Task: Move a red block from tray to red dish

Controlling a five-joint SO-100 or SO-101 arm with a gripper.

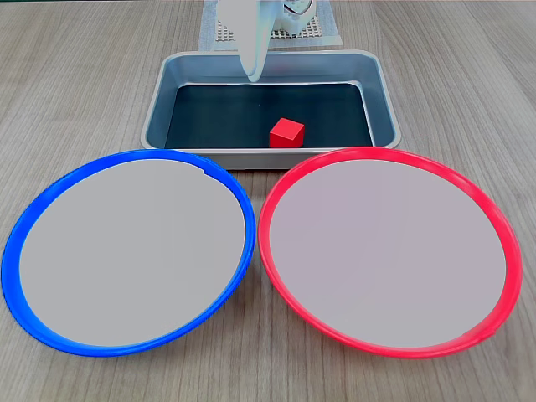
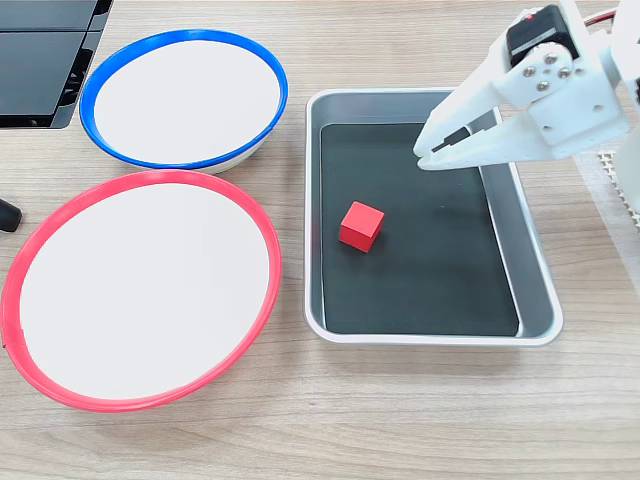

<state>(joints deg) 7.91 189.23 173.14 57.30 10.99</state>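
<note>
Plainly small red block (image 2: 361, 226) in tray (image 2: 535, 290)

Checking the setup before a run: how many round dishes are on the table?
2. In a fixed view the blue-rimmed dish lies left, the red dish right, side by side in front of the tray. Nothing appears hidden.

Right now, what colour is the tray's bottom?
Dark, near black, inside a silver-grey rim; the tray shows it best in the fixed view from above.
</note>
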